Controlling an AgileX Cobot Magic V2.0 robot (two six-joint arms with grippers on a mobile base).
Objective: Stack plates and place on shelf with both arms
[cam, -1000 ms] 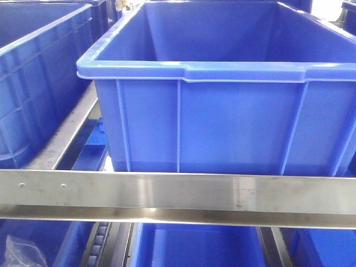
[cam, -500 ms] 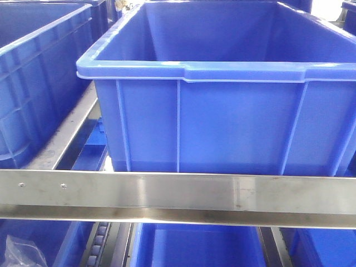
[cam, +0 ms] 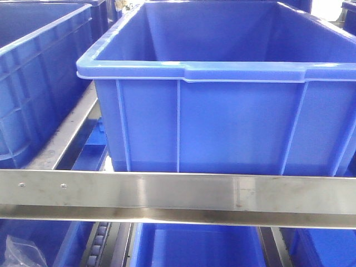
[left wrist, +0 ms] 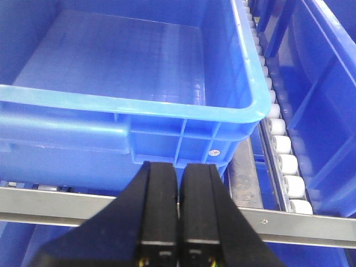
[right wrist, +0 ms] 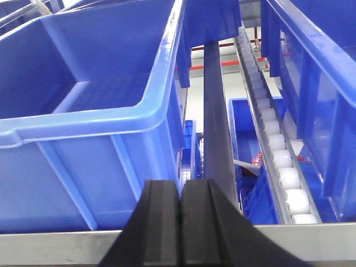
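No change from a second ago in the front view. Left pincer (left wrist: 178, 214) closed, empty; right pincer (right wrist: 181, 222) closed, empty. Blue bin (left wrist: 139, 83) just ahead of each, above the steel rail (cam: 178, 192). Plates not in view; stacking likely not started.

We see only a corner of a crumpled clear bag (cam: 22, 251), cut off at the frame's bottom-left; the big blue crate (cam: 222, 83) overruns the right edge.

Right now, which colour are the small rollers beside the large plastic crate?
The small rollers are white, clearest in the left wrist view, right of the blue crate.
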